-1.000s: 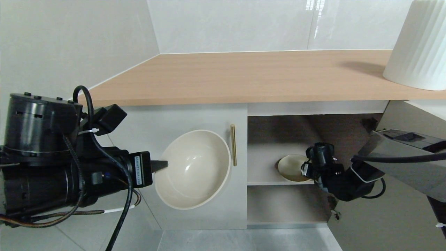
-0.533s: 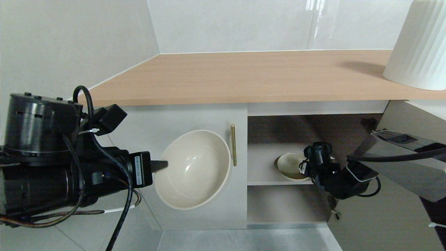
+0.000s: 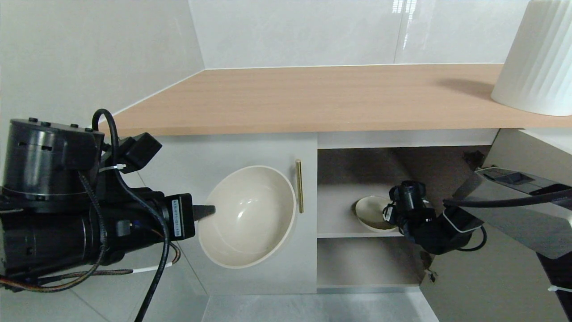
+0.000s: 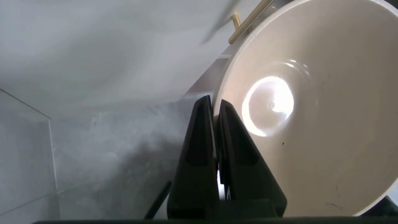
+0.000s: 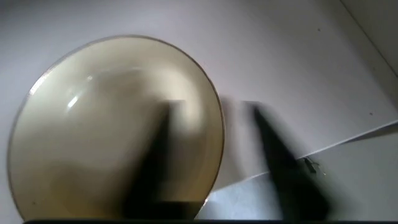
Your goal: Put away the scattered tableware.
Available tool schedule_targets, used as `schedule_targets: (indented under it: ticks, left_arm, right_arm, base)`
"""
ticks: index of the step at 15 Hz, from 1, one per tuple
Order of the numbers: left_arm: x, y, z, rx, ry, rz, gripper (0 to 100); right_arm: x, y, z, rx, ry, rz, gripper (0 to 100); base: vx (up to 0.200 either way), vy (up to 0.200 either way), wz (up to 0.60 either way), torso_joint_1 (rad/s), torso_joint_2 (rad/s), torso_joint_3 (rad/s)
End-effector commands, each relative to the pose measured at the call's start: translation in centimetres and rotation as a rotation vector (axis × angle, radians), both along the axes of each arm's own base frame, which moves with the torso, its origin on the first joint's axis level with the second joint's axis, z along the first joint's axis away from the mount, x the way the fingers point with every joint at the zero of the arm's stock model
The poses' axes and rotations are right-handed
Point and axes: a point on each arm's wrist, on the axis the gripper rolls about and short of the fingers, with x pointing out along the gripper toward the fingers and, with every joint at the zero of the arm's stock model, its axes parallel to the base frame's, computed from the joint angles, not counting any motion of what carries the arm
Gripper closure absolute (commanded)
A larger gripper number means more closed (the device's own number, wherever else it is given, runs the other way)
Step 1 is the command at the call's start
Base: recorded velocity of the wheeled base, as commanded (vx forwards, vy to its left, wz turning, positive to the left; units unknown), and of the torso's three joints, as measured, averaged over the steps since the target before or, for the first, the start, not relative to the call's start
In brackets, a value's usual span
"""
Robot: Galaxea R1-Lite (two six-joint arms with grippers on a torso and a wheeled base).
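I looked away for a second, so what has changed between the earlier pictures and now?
The right gripper moved a little to the robot's left, farther into the open cabinet, and now stands open astride the rim of the small bowl. That bowl lies on the shelf about where it was. The left gripper stays shut on the rim of the large bowl, unmoved.

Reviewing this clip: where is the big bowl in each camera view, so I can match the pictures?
Head view: big bowl left of centre, before the closed cabinet door, rim pinched by the left gripper.
Left wrist view: big bowl close up, hollow toward the camera.
Right wrist view: aimed at the small dish on the shelf instead.
Shared landmark: brass door handle beside the big bowl's rim, head and left wrist views.
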Motion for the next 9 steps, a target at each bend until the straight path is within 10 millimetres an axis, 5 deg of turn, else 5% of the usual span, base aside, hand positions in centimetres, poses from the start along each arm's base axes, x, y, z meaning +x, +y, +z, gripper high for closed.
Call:
schedule_targets:
  ticks: [1,5,9]
  left_arm:
    - [0.0,0.0,0.0,-0.001,-0.003,0.0,100]
    - [0.7,-0.3,-0.2,-0.005,-0.011,-0.004,100]
    - [1.4,-2.0,-2.2,0.092,0.023,-0.096,100]
  right_arm:
    - [0.1,0.1,0.3,0.007,-0.02,0.0,0]
    - [-1.8,-0.2,3.3,0.028,-0.05,0.007,0]
    - [-9.1,0.5,10.2,0.06,0.026,0.289,0]
  base:
    - [0.0,0.0,0.0,0.0,0.0,0.0]
    - [0.0,0.0,0.0,0.0,0.0,0.0]
    - [0.0,0.0,0.0,0.0,0.0,0.0]
